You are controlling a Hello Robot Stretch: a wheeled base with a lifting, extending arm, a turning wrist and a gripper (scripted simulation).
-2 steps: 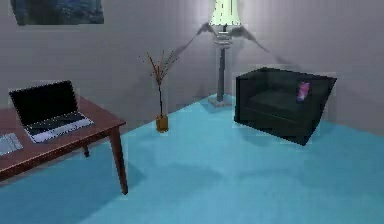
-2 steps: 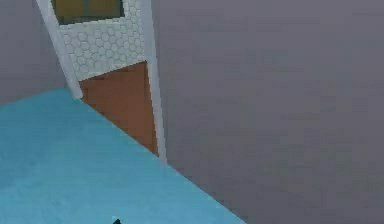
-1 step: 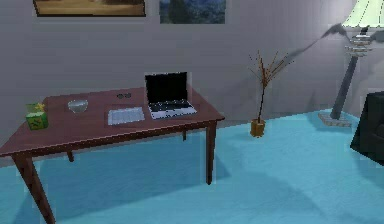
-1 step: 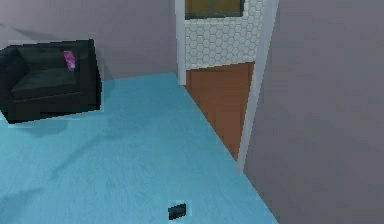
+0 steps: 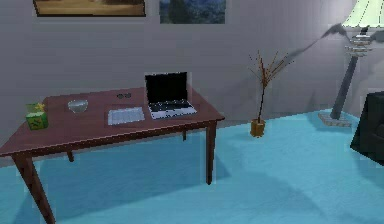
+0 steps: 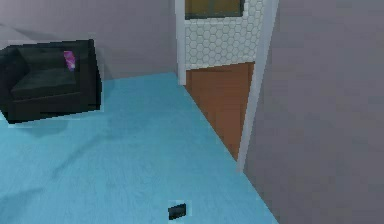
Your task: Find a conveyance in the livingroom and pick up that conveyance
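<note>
Facing reddish-brown wooden table (image 5: pixel 85 128) bearing open black laptop (image 5: pixel 168 93), small green box (image 5: pixel 37 117); gripper state: cannot tell.

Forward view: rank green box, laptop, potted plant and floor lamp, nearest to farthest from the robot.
1. green box, at the left end of the table.
2. laptop, on the table's right half.
3. potted plant and floor lamp, both by the far wall at the view's right; too close to call.

No legible txt, labels, nos. or signs on anything.
</note>
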